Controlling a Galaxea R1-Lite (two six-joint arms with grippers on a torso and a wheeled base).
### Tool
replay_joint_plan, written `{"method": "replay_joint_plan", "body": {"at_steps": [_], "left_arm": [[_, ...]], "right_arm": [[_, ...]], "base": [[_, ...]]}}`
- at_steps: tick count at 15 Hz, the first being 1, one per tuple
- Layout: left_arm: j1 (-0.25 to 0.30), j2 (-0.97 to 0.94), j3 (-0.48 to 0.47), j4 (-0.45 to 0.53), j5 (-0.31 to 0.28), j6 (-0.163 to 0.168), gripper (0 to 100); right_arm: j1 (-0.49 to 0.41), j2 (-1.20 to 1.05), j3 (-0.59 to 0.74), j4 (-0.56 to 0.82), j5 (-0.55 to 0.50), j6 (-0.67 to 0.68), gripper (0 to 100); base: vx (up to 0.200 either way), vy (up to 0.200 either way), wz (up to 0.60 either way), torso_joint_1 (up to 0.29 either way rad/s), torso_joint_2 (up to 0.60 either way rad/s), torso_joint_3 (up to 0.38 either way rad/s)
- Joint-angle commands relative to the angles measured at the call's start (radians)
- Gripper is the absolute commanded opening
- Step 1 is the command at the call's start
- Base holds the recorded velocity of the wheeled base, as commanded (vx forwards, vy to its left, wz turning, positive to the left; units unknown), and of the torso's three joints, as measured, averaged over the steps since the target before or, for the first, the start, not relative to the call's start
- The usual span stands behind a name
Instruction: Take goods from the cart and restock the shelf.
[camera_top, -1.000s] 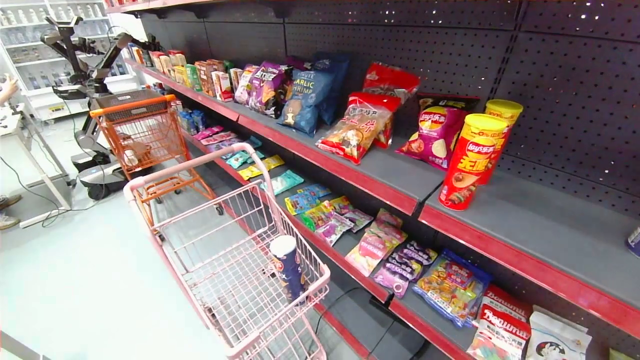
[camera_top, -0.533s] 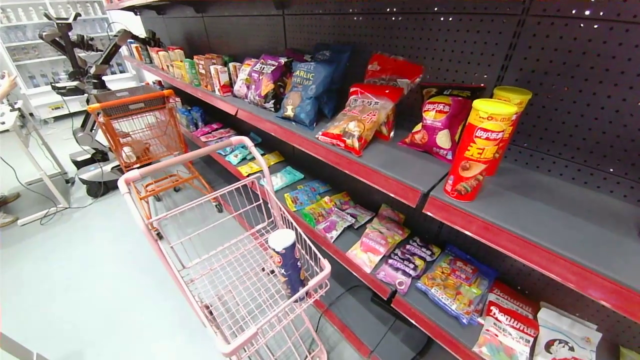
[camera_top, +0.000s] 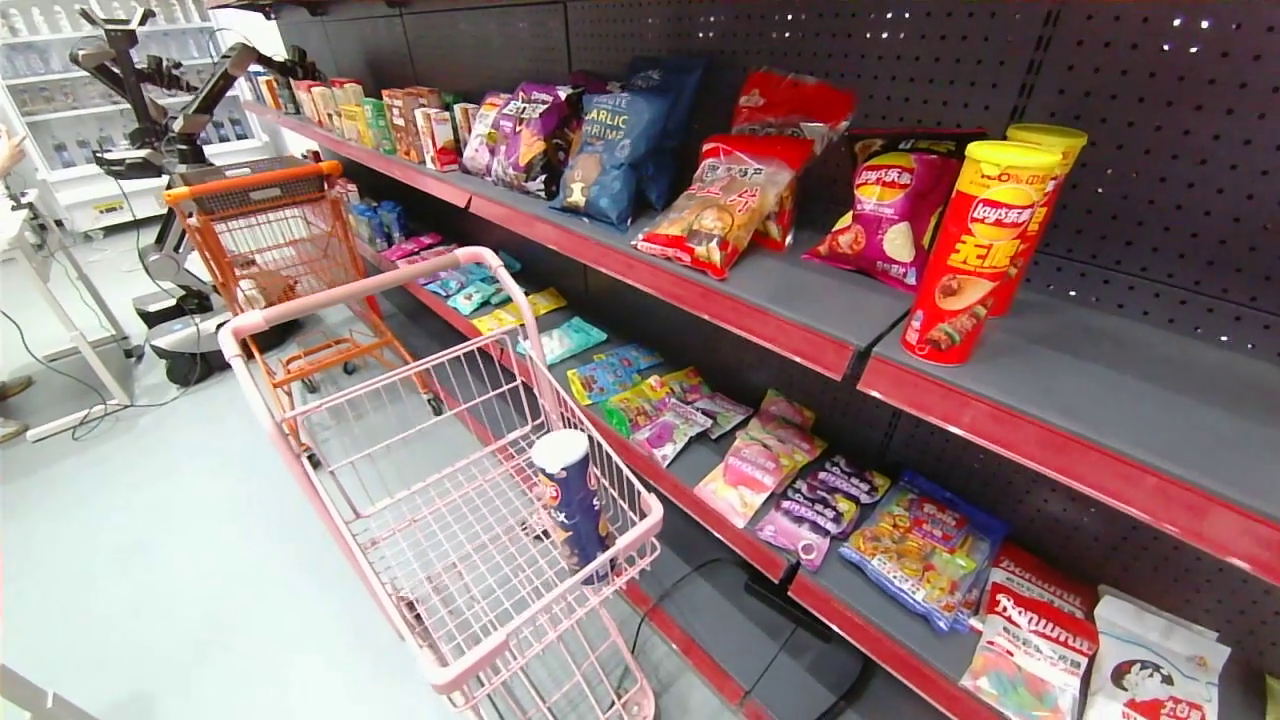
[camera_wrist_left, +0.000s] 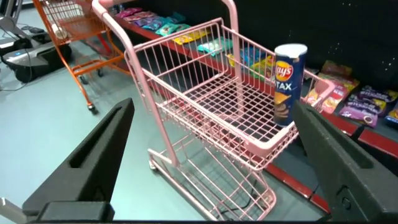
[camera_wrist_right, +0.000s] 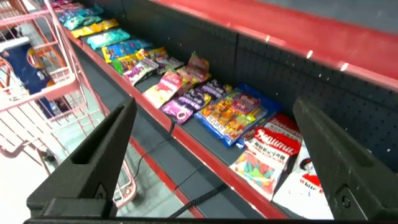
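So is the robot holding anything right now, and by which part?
Nothing. The left claw and right claw are both open and empty; the chip can stands in the pink cart.

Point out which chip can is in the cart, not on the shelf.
The dark blue can, standing upright inside the pink cart. The two red-and-yellow cans stand on the upper shelf instead.

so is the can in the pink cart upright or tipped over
Upright: the blue can stands on its base in the pink cart, white end facing up.
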Motion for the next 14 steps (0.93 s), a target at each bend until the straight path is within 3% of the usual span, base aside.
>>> {"method": "replay_joint_plan", "body": {"at_steps": [1, 6, 7, 9, 10, 11, 12, 13, 14], "left_arm": [[0.0, -0.001, 0.0, 0.0, 0.0, 0.0, 100], [0.0, -0.001, -0.001, 0.0, 0.0, -0.007, 100], [0.0, -0.001, -0.001, 0.0, 0.0, 0.005, 100], [-0.007, 0.13, -0.202, -0.017, 0.006, 0.017, 100], [-0.007, 0.524, -0.618, -0.004, 0.03, -0.146, 100], [-0.007, 0.7, -0.801, -0.006, 0.026, -0.21, 100], [-0.006, 0.779, -0.831, -0.012, 0.024, -0.201, 100], [-0.004, 0.906, -0.813, -0.072, 0.017, -0.089, 100], [0.002, 1.026, -0.787, -0.158, -0.002, -0.046, 100]], "right_arm": [[0.001, 0.001, 0.0, 0.0, 0.0, 0.0, 100], [0.001, 0.001, 0.0, 0.0, 0.0, 0.0, 100], [0.001, 0.001, 0.0, 0.0, 0.0, 0.0, 100], [0.001, 0.001, 0.0, 0.0, 0.0, 0.0, 100], [0.001, 0.001, 0.0, 0.0, 0.001, -0.002, 100], [0.001, 0.001, 0.0, 0.0, 0.001, 0.0, 100], [0.001, 0.001, 0.0, 0.0, 0.001, -0.002, 100], [0.001, 0.001, 0.0, 0.0, 0.0, 0.0, 100], [0.001, 0.001, 0.0, 0.0, 0.001, -0.002, 100]], "base": [[0.0, 0.0, 0.0, -0.207, 0.52, 0.325], [0.0, 0.0, 0.0, -0.197, 0.55, 0.343], [0.0, 0.0, 0.0, -0.178, 0.53, 0.349], [0.0, 0.0, 0.0, -0.097, 0.33, 0.222], [0.0, 0.0, 0.0, -0.046, 0.14, 0.1], [0.0, 0.0, 0.0, -0.027, 0.09, 0.061], [0.0, 0.0, 0.0, -0.017, 0.05, 0.046], [0.0, 0.0, 0.0, 0.0, 0.0, 0.0], [0.0, 0.0, 0.0, 0.0, 0.0, 0.0]]}}
